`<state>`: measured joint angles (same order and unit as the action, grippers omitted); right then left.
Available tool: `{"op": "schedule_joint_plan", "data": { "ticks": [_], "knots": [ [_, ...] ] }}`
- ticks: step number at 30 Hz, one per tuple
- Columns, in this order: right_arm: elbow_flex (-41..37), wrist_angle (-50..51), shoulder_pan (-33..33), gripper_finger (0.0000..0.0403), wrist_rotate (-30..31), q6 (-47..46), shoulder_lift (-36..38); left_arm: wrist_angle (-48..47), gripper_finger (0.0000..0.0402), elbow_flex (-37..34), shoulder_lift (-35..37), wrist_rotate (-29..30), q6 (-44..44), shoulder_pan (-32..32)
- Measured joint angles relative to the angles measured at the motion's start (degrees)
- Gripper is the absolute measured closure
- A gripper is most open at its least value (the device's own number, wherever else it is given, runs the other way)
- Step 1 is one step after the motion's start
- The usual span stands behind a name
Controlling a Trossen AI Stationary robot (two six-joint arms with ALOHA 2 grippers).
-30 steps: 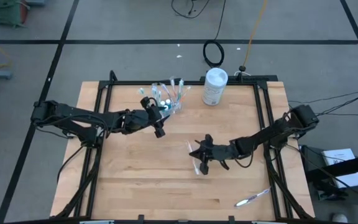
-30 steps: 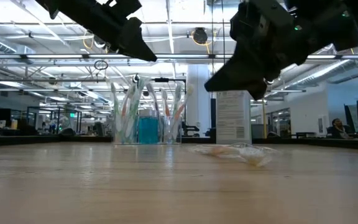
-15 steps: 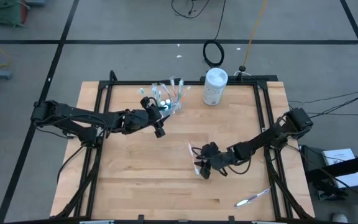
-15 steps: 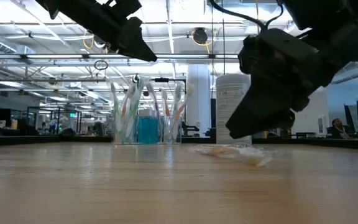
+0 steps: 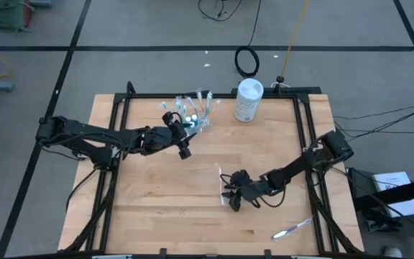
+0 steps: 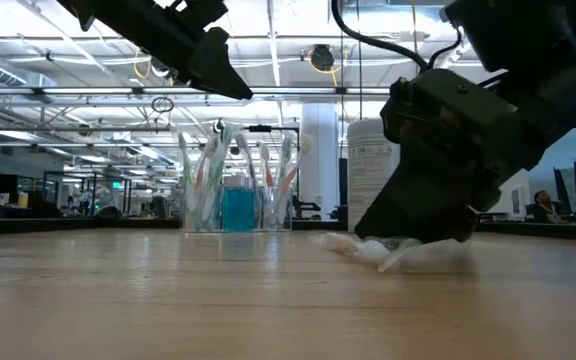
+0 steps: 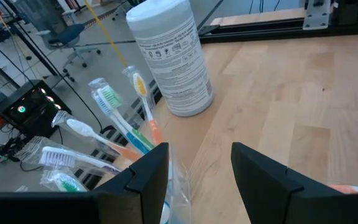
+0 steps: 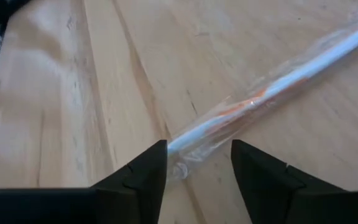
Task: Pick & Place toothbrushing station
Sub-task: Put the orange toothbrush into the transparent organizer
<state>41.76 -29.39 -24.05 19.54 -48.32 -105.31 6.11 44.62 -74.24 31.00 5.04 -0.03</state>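
A small clear cup (image 5: 195,115) full of slim toothbrushes stands at the table's far middle; the low view (image 6: 236,205) shows a blue tube inside it. My left gripper (image 5: 184,148) hovers open and empty just near-left of the cup, whose toothbrushes show in the left wrist view (image 7: 120,121). A white-and-orange toothbrush in a clear wrapper (image 5: 222,183) lies flat on the table. My right gripper (image 5: 232,198) is open and low over the wrapper's near end, one finger on each side of it (image 8: 197,146). My right gripper comes down from above with its fingers (image 8: 135,180) across the wrapped toothbrush near its near end (image 8: 188,149). The toothbrush lies flat on the table between them. I cannot tell whether the fingers touch the wrapper.
A large white canister (image 5: 248,99) stands at the far edge, right of the cup. Another wrapped toothbrush (image 5: 291,229) lies near the table's front right. Black frame rails (image 5: 113,144) run along the table's left and right sides.
My right gripper has moved toward the table's near edge and down, from well above the table to the wrapped toothbrush's near end. The toothbrush has turned and shifted a little.
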Motion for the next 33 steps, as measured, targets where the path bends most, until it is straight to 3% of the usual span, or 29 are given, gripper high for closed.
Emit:
{"op": "schedule_joint_plan", "data": {
  "ticks": [7,15,26,30,33],
  "knots": [
    [0.15,-5.79,1.61,0.0277,0.15,2.45,-4.11,0.07,0.0220,0.00,0.00,0.02,0.00,0.00],
    [0.06,-3.69,3.78,0.0392,-0.72,11.26,-2.96,0.04,0.0220,0.00,0.00,0.07,0.26,0.00],
    [-0.12,18.53,5.00,0.0402,-1.63,17.43,10.69,0.11,0.0220,0.00,0.00,-0.45,0.33,0.00],
    [-0.05,19.28,5.20,0.0402,-1.53,20.88,16.02,0.14,0.0220,0.00,0.00,-6.27,3.42,0.00],
    [-0.03,17.81,6.66,0.0402,0.62,19.65,19.36,0.28,0.0220,0.00,-0.21,-17.88,8.31,-0.75]
  ]
}}
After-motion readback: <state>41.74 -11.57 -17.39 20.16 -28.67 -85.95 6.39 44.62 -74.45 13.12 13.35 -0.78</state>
